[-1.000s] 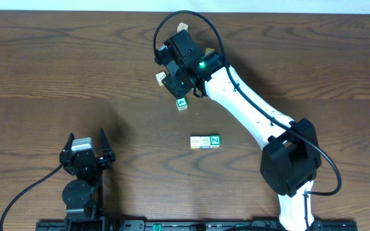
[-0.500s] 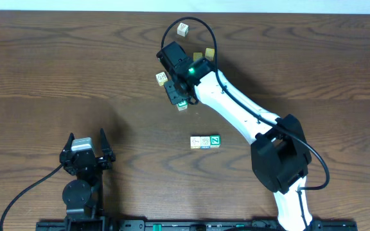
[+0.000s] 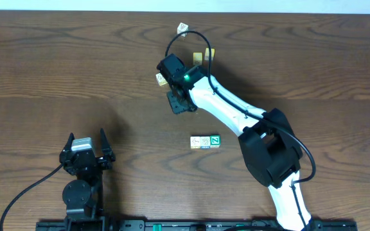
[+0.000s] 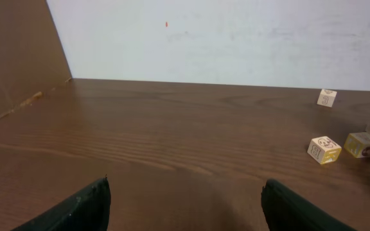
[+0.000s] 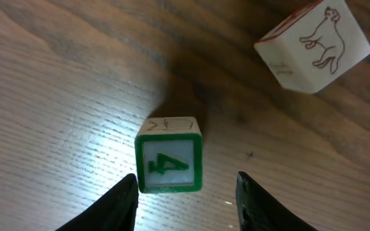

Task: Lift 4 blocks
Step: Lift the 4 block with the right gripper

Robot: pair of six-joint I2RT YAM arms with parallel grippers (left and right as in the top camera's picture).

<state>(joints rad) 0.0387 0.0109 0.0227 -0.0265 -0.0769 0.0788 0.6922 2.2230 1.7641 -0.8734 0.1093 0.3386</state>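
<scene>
1. The right gripper [image 5: 186, 204] has its jaws apart. The green-faced block [image 5: 169, 156] sits on the table at its fingertips, not clamped.
2. An animal-print cube [image 5: 313, 45] lies beyond, to the right.
3. A row of three blocks [image 3: 205, 141] lies nearer the robot's base than the wrist.
4. The left gripper [image 4: 185, 210], far off, is spread wide and empty.

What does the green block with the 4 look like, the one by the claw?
The green block is a small wooden cube. The face toward the camera is white with a green border and a green 4; the side above it is bare pale wood with faint marks. It rests flat on the brown table, between the fingers of the open right claw, not gripped.
</scene>
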